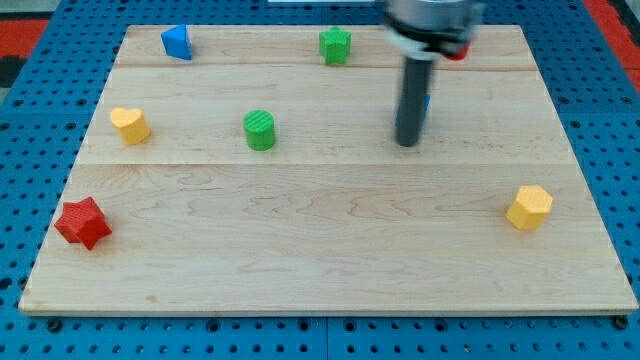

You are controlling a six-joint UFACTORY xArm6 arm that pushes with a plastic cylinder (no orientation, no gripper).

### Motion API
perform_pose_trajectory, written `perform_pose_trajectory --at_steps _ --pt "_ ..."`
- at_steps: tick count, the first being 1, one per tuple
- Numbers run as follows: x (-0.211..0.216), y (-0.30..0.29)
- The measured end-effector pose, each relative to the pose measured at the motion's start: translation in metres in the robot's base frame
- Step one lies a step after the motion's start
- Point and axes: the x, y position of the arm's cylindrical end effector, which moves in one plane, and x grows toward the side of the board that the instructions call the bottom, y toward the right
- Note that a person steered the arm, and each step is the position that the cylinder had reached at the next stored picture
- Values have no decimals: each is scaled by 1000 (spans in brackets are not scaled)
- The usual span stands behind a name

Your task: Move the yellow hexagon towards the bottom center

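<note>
The yellow hexagon [529,207] sits near the board's right edge. The arm's bare rod tip [407,143], having no jaws and holding nothing, stands well apart, up-left. It should circle to the hexagon's right side, then push leftward and slightly down.

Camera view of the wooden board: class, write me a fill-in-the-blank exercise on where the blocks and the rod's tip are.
1. The yellow hexagon lies near the board's ____ edge.
2. The block nearest the bottom-left corner is the ____ star.
3. My tip is ____ the yellow hexagon, not touching it.
4. The green cylinder sits to the ____ of the yellow heart.

Missing words: right; red; above-left of; right
</note>
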Motion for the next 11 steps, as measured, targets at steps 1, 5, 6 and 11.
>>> perform_pose_trajectory --at_steps 1,5,6,11 --pt "39 44" --pt "99 68" --pt "64 95" --pt "107 -134"
